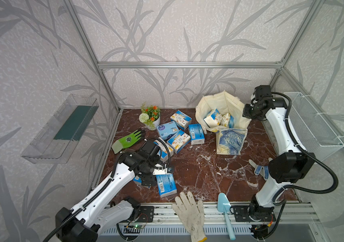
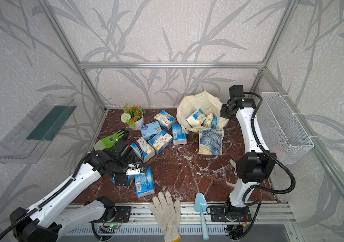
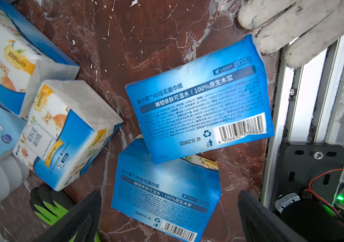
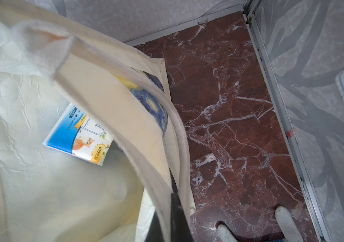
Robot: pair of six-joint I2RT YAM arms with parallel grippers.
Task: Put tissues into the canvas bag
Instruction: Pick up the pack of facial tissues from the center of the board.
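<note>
Two tissue packs point(image 1: 218, 119) lie inside the canvas bag point(image 1: 225, 100) at far right, whose rim the right gripper point(image 1: 245, 114) pinches. Around the loose packs sit a potted plant point(image 1: 151, 117), green glove point(image 1: 128, 140), white glove point(image 1: 189, 211) and blue trowel point(image 1: 225, 209). The left gripper point(image 3: 169, 193), fingers spread wide, hovers over a barcode pack point(image 3: 167, 182) at near left, partly overlapped by a second pack point(image 3: 202, 100).

Tissues point(image 3: 204, 100): glossy blue-white plastic wrap. Bag point(image 4: 31, 167): matt cream canvas, crinkled lining. Table point(image 1: 198, 167): polished red-brown marble look, white veins. Glove point(image 1: 190, 211): rough knit cloth, soiled. Frame point(image 1: 188, 65): brushed metal. Basket point(image 1: 313, 125): white wire mesh.
</note>
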